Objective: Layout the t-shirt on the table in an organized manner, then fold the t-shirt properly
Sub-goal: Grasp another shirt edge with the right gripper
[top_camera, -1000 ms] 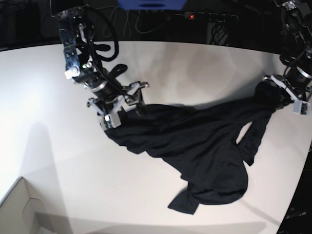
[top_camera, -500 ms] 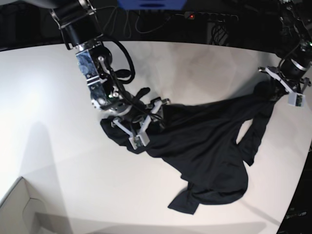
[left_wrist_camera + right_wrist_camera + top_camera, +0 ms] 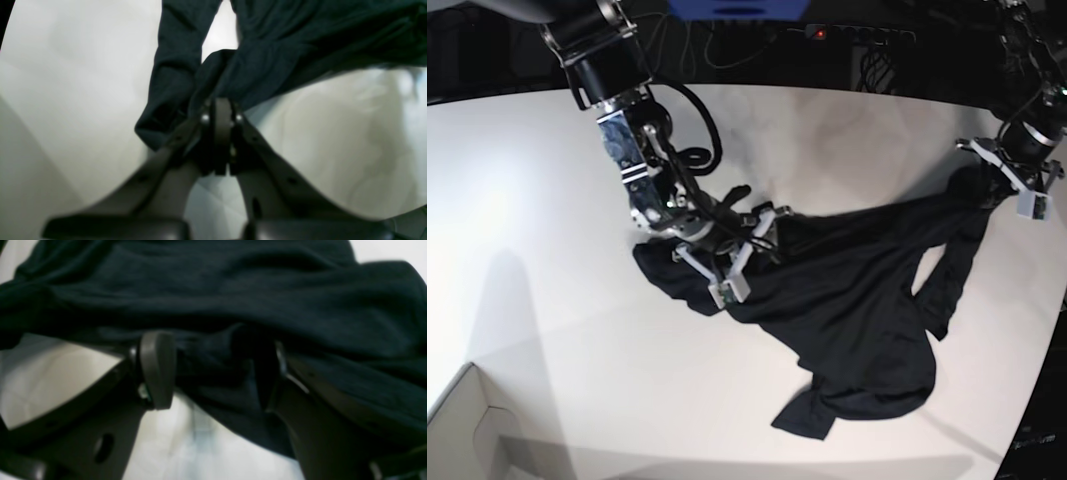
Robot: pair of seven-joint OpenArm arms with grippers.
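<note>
The black t-shirt (image 3: 847,290) lies crumpled and stretched across the right half of the white table (image 3: 527,200). My left gripper (image 3: 1005,195) is at the far right, shut on a bunched end of the shirt; in the left wrist view (image 3: 218,106) its jaws pinch the fabric (image 3: 267,50) well above the table (image 3: 66,83). My right gripper (image 3: 745,252) sits over the shirt's left part. In the right wrist view (image 3: 213,373) its fingers (image 3: 156,370) stand wide apart with a fold of shirt (image 3: 233,290) bulging between them.
A pale cardboard box corner (image 3: 467,430) sits at the front left. A power strip (image 3: 857,33) and cables lie behind the table's far edge. The table's curved edge runs close to the shirt on the right (image 3: 1042,380).
My right gripper has moved right and forward from the shirt's left edge onto the shirt, and the left edge has bunched up. My left gripper shifted slightly back, still holding its end.
</note>
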